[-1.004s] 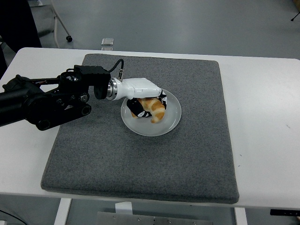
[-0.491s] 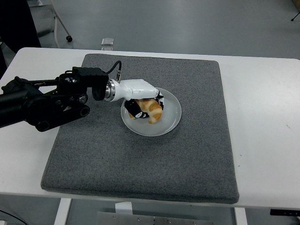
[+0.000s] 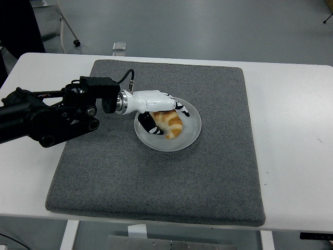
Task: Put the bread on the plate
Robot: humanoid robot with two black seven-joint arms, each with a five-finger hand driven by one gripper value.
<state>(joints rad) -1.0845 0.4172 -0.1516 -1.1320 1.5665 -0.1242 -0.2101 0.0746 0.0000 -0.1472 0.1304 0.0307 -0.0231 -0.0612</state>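
The bread (image 3: pixel 170 126), a golden-brown croissant, lies on the round white plate (image 3: pixel 193 131) in the middle of the grey mat. My left hand (image 3: pixel 167 117), white with black fingertips, hovers low over the plate's left half. Its fingers (image 3: pixel 183 108) are stretched out above the bread's far side and the thumb (image 3: pixel 151 126) lies beside its left end. The fingers look loosened off the bread. The black left arm comes in from the left edge. The right arm is out of view.
The grey mat (image 3: pixel 208 177) covers most of the white table (image 3: pixel 291 130). A small clear object (image 3: pixel 119 46) sits at the table's far edge. A chair leg with a caster (image 3: pixel 76 43) stands on the floor behind.
The left hand has flattened and its fingers have spread away from the bread. The bread has settled onto the plate. The arm has drawn back slightly to the left.
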